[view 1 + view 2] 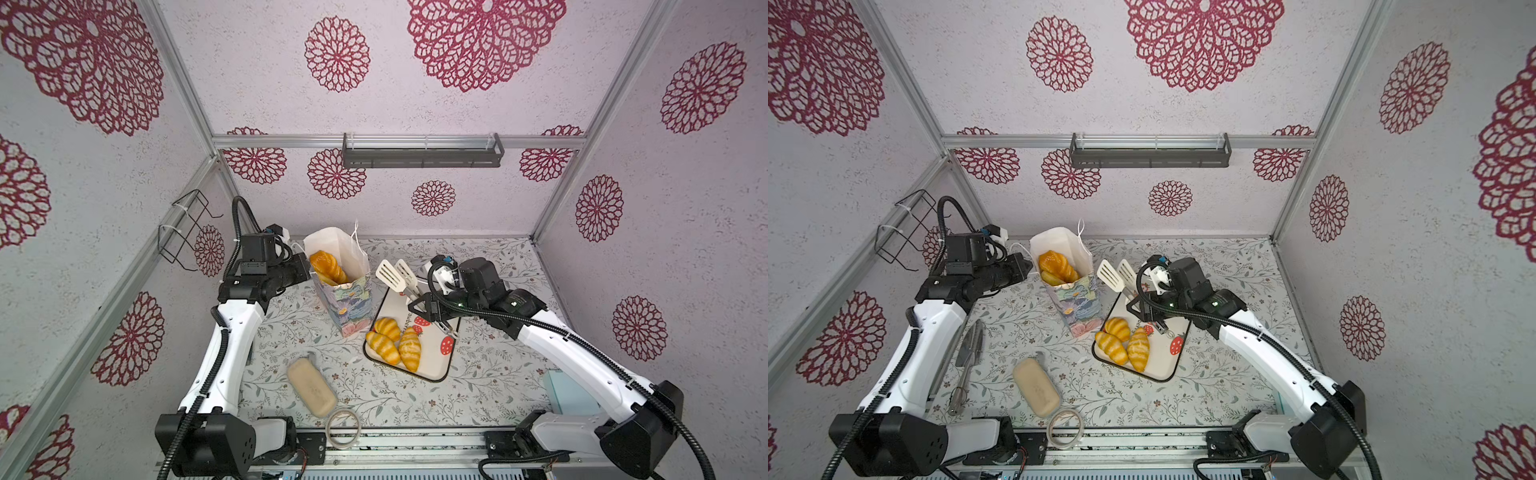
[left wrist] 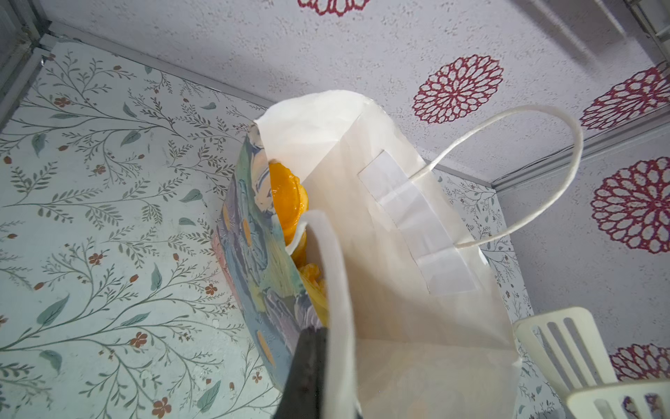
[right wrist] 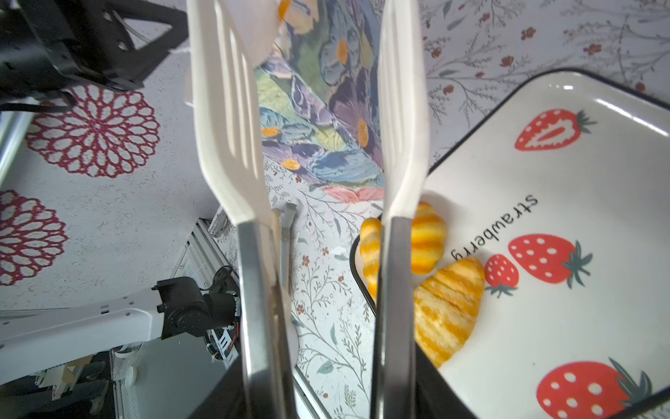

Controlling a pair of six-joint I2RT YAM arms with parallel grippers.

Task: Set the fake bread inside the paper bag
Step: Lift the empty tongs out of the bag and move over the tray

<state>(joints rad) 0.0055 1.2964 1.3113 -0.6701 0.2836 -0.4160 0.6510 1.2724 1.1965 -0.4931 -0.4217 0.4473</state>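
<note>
The paper bag (image 1: 351, 303) (image 1: 1080, 301) (image 2: 406, 261) (image 3: 326, 119) stands upright at the back of the table. Glossy fake bread (image 1: 326, 266) (image 1: 1057, 266) (image 2: 290, 199) pokes up inside it. My left gripper (image 1: 306, 270) (image 1: 1029, 270) (image 2: 326, 337) is shut on the bag's left rim. Three striped croissants (image 1: 392, 345) (image 1: 1123, 345) (image 3: 447, 308) lie on a strawberry tray (image 1: 436, 365) (image 1: 1163, 365) (image 3: 551, 326). Over the tray's far end, my right gripper (image 1: 424, 306) (image 1: 1142, 306) (image 3: 319, 399) is part open around white slotted tongs (image 1: 395, 276) (image 1: 1116, 274) (image 3: 224, 109), whose paddles stand apart and empty beside the bag.
A pale beige block (image 1: 311, 386) (image 1: 1036, 386) and a tape ring (image 1: 343, 428) (image 1: 1064, 426) lie near the front edge. Metal utensils (image 1: 967, 357) lie by the left arm. A light-blue box (image 1: 565, 390) sits front right. A wire rack (image 1: 183, 232) hangs on the left wall.
</note>
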